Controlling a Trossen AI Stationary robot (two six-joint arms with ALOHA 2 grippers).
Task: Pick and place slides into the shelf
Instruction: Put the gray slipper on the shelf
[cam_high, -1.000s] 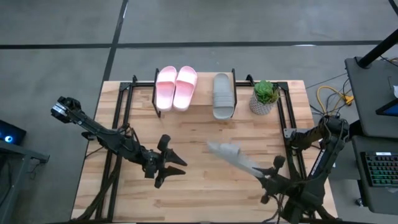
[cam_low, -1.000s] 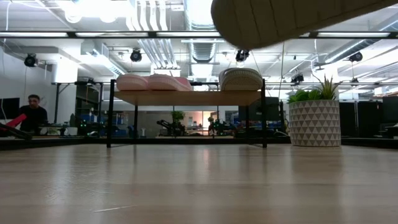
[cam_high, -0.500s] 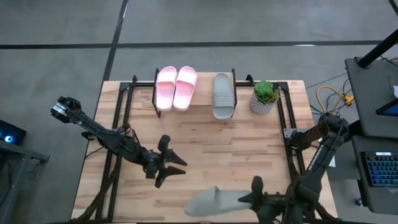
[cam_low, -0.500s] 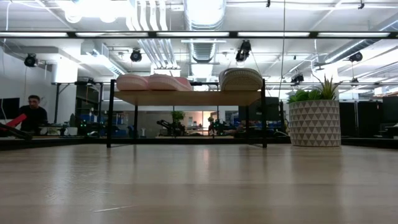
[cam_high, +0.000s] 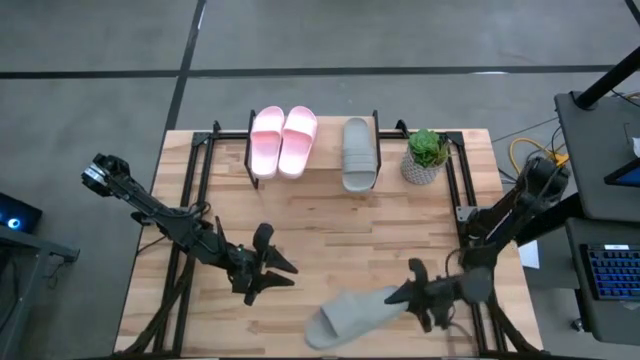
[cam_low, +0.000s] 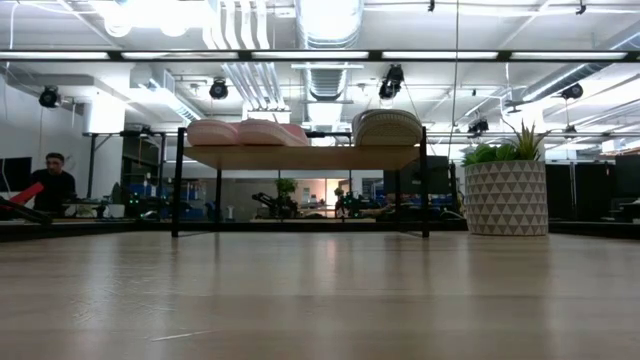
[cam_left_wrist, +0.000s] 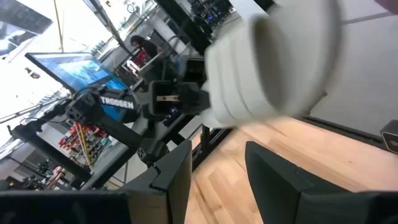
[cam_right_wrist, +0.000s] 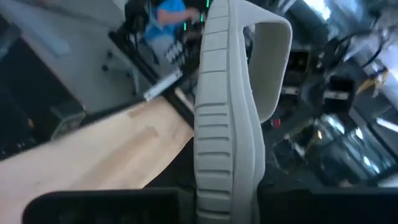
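The shelf (cam_high: 312, 175) stands at the table's far edge. A light pink pair (cam_high: 283, 140) and one grey slide (cam_high: 359, 153) lie on its plank top, and they also show in the low view (cam_low: 245, 132) (cam_low: 388, 127). My right gripper (cam_high: 400, 297) is near the table's near edge, shut on the second grey slide (cam_high: 350, 315), which sticks out toward the table's left. My left gripper (cam_high: 283, 270) is open and empty at mid-table, left of that slide. It faces the slide, which shows in the left wrist view (cam_left_wrist: 273, 68). My right gripper pinches the grey slide between its two fingers at the end away from the strap (cam_right_wrist: 224, 186). It comes level from the table's right, fingers along the slide's length. The slide is held roughly flat, its ribbed sole (cam_right_wrist: 214, 118) down and its strap (cam_right_wrist: 273, 50) up, apparently clear of the table.
A potted plant in a white patterned pot (cam_high: 425, 155) stands right of the shelf. Black frame rails run along the table's left and right sides (cam_high: 190, 200). A person (cam_low: 52, 180) sits far behind the table in the room.
My right gripper has swung from mid-table toward the near edge with the grey slide. The slide pointed toward the far left and now points toward the table's left. It has left the top of the low view.
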